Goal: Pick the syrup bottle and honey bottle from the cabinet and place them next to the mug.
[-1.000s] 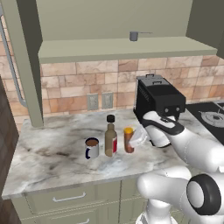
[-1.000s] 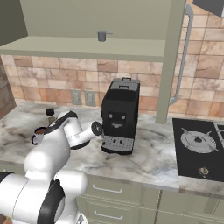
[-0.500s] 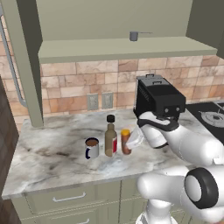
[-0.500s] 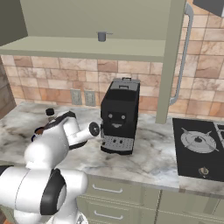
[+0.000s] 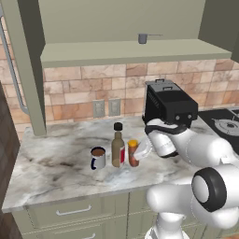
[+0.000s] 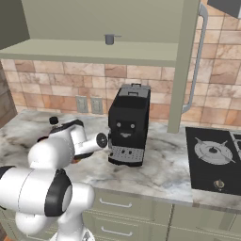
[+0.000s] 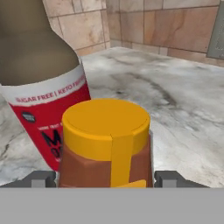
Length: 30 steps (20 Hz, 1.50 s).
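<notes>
The squat amber honey bottle [image 5: 133, 153] with its orange cap, clamped in the gripper [image 7: 106, 180], now stands lower, beside the syrup bottle [image 5: 118, 146].

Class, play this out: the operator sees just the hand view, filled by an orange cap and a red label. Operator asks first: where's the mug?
Observer: The mug stands on the counter, left of the syrup bottle in the left base view.
Operator: And the honey bottle?
Observer: The honey bottle stands just right of the syrup bottle, the three in a row.
Operator: What's behind the arm?
Observer: A black coffee machine against the brick wall.
</notes>
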{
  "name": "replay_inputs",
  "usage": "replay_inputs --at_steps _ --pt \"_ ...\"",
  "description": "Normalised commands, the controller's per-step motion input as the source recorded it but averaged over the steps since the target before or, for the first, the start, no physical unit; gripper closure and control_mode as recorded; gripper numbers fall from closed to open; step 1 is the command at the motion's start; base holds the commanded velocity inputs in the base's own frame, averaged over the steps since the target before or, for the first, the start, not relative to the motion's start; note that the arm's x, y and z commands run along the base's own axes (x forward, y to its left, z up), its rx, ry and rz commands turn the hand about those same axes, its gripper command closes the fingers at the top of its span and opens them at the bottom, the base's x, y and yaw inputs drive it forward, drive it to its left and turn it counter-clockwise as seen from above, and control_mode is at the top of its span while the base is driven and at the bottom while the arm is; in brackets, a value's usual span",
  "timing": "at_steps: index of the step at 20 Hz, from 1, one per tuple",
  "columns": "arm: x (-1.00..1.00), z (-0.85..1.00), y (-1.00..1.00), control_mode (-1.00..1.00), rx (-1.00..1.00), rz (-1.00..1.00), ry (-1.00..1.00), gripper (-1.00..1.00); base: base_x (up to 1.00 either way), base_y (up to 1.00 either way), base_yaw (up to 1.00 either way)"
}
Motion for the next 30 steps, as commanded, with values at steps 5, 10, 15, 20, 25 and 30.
replay_inputs --at_steps 5,10,15,20,25,30 --pt "0.0 -0.21 0.0 -1.0 0.0 0.0 0.0 1.0 0.0 0.0 0.0" --pt "0.0 0.0 0.0 -1.0 0.0 0.0 0.0 -1.0 0.0 0.0 0.0" --pt "0.0 0.0 0.0 -1.0 0.0 0.0 0.0 -1.0 0.0 0.0 0.0" --pt "0.0 0.0 0.0 -1.0 0.0 0.0 0.0 -1.0 0.0 0.0 0.0" --pt "0.0 0.0 0.0 -1.0 0.0 0.0 0.0 -1.0 0.0 0.0 0.0" --pt "0.0 0.02 -0.06 -1.0 0.0 0.0 0.0 -1.0 0.0 0.0 0.0"
